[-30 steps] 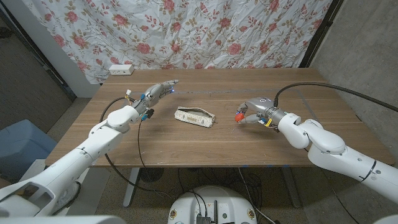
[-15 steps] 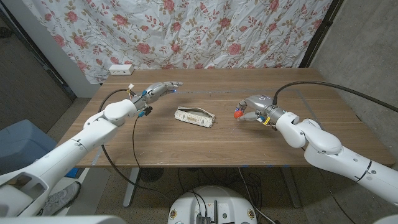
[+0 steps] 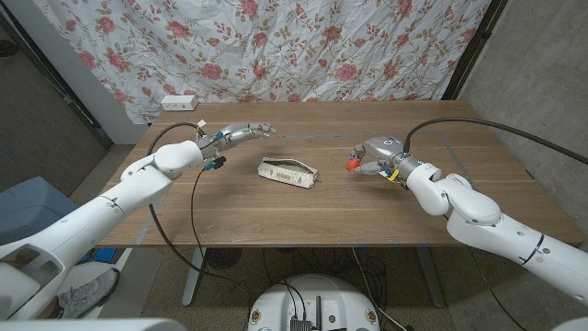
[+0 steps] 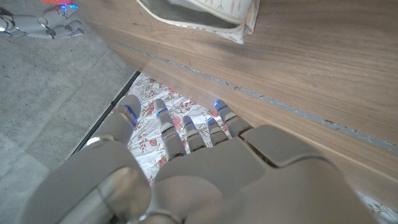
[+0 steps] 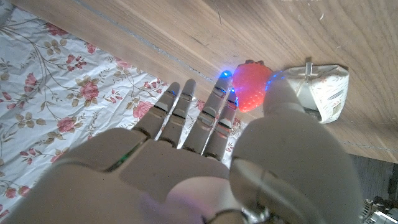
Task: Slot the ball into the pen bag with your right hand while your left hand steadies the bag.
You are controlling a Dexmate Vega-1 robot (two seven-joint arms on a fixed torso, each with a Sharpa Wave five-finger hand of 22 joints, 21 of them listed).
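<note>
A cream pen bag [image 3: 288, 172] lies on the wooden table [image 3: 276, 207] near its middle; its open zip edge also shows as the pen bag [image 4: 205, 15] and its end as the pen bag [image 5: 320, 93]. My right hand [image 3: 370, 158] hovers to the bag's right and pinches a red ball [image 3: 352, 166] between thumb and fingers; the ball [image 5: 252, 85] sits at the fingertips of the right hand [image 5: 205, 143]. My left hand [image 3: 234, 134] is above the table behind and left of the bag, fingers stretched out, holding nothing. The left hand [image 4: 186, 162] has its fingers apart.
A floral curtain [image 3: 276, 46] hangs behind the table. A white power strip [image 3: 178, 103] sits at the table's far left corner. A black cable [image 3: 197, 198] loops from my left wrist over the table. A seam line [image 3: 322, 136] runs across the tabletop.
My left hand has swung right, toward the area behind the bag. My right hand with the ball has lifted a little and edged further back.
</note>
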